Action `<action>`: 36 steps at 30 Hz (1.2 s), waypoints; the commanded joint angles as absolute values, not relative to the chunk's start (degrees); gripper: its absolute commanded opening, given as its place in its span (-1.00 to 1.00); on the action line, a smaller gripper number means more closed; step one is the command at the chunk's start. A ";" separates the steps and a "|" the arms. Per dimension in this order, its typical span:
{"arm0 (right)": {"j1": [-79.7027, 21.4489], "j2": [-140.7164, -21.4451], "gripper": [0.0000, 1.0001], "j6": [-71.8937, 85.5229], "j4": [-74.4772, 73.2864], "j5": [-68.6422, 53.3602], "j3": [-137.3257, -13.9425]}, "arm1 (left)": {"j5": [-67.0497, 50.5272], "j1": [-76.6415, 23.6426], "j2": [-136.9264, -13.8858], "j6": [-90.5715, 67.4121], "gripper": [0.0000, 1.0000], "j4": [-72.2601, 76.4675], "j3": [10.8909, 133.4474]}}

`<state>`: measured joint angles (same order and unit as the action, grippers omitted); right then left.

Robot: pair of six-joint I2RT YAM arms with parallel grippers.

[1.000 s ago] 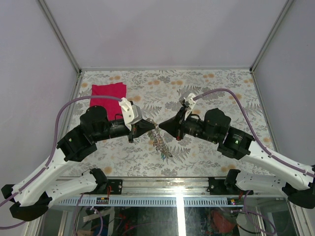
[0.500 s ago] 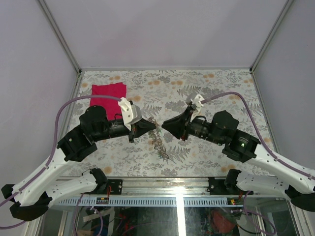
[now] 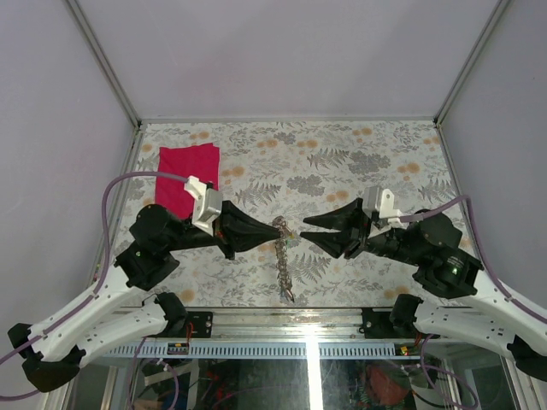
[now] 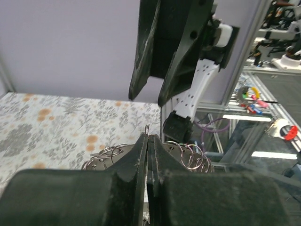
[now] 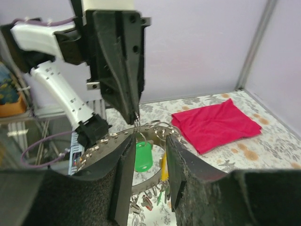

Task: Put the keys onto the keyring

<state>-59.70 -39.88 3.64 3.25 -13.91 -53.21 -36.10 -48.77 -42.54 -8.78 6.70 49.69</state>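
- Since the earlier frame, the right gripper [image 3: 302, 233] had backed off to the right and spread its fingers. The left gripper [image 3: 273, 231] had swung nearer the front edge, so the two tips that had met now stood just apart.
- At far left, a folded red cloth [image 3: 188, 166] lay on the floral-patterned tabletop [image 3: 342, 162], well apart from the work.
- The left gripper was clenched on the top of the wide, flat, grey metal keyring [image 3: 283, 263].
- The keyring dangled from that tip with its long axis running toward the near edge. Tiny silver keys with coloured plastic heads [image 5: 142, 157] fringed it. Whether its low end touched the tabletop could not be told.
- The right gripper was released and grasped nothing. The keyring's pinched top lay directly to its left, just beyond the parted fingers, so closing that gap was probably what the coming move depended on.
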 commanded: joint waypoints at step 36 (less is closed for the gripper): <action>-59.85 -46.76 -0.35 4.48 14.18 -30.59 -56.05 | -43.73 -48.95 -44.13 -15.29 -1.00 24.31 52.34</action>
